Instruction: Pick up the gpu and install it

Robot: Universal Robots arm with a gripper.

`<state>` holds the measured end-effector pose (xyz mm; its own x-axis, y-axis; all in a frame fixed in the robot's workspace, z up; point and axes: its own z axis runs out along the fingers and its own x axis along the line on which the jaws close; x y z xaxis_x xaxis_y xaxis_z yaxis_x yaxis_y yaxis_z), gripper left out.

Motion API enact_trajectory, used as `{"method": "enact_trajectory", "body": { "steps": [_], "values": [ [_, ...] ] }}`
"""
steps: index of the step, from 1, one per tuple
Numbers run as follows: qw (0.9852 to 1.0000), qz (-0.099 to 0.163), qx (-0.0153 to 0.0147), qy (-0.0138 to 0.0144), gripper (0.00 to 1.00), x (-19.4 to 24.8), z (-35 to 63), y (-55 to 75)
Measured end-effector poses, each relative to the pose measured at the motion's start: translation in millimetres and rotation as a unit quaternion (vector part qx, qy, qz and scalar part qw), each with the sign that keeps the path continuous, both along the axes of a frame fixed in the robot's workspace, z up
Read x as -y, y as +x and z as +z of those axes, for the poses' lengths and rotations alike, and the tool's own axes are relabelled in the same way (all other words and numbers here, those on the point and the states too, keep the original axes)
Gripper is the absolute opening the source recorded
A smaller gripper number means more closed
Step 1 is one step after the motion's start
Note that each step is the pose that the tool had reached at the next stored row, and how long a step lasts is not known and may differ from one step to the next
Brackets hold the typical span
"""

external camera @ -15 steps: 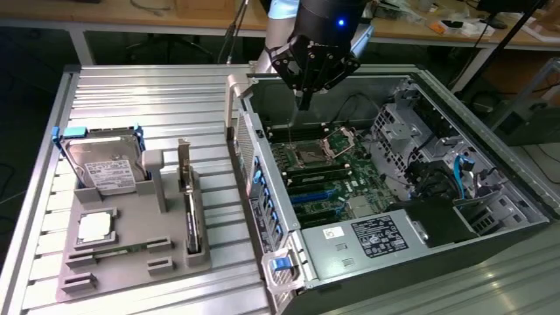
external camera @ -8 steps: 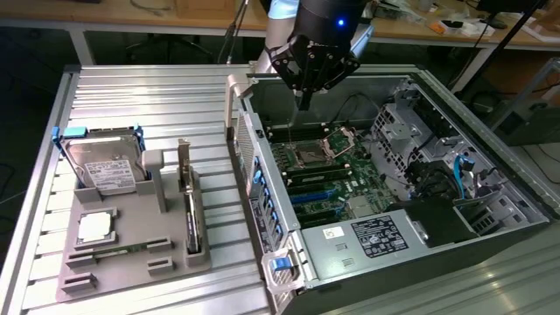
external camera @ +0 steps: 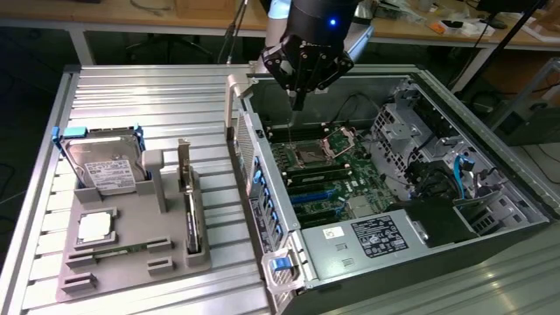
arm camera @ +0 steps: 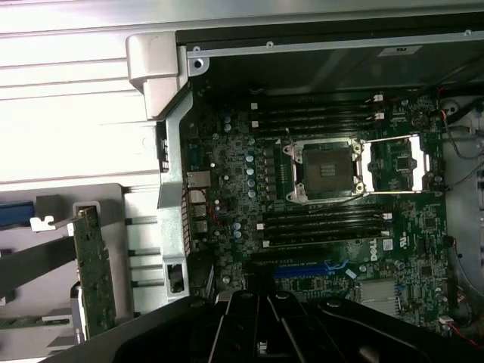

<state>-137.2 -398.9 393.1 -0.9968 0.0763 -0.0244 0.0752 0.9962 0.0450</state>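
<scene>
The gpu (external camera: 190,209) stands on its edge in a slot of the grey holder (external camera: 131,270) on the exterior view's left, its silver bracket at the far end. In the wrist view the gpu (arm camera: 94,274) shows as a thin green card beside the case wall. My gripper (external camera: 298,100) hangs over the far end of the open computer case (external camera: 490,164), above the motherboard (external camera: 328,172) and well apart from the gpu. Its dark fingers (arm camera: 261,321) are shut together with nothing between them.
The holder also carries a silver hard drive (external camera: 105,165), a square processor (external camera: 94,226) and a narrow memory stick (external camera: 122,249). Inside the case lie the open processor socket (arm camera: 325,170), memory slots (arm camera: 321,113) and a blue card slot (arm camera: 310,268). Drive cages and cables (external camera: 437,170) fill the case's right side.
</scene>
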Motion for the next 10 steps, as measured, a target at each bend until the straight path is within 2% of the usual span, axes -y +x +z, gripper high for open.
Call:
{"method": "enact_trajectory", "body": {
  "steps": [4,10],
  "values": [
    [1.0000,0.000,0.0000,0.0000,0.11,0.0,-0.1,-9.7],
    [1.0000,0.000,0.0000,0.0000,0.11,0.0,-0.2,-16.8]
  ]
}}
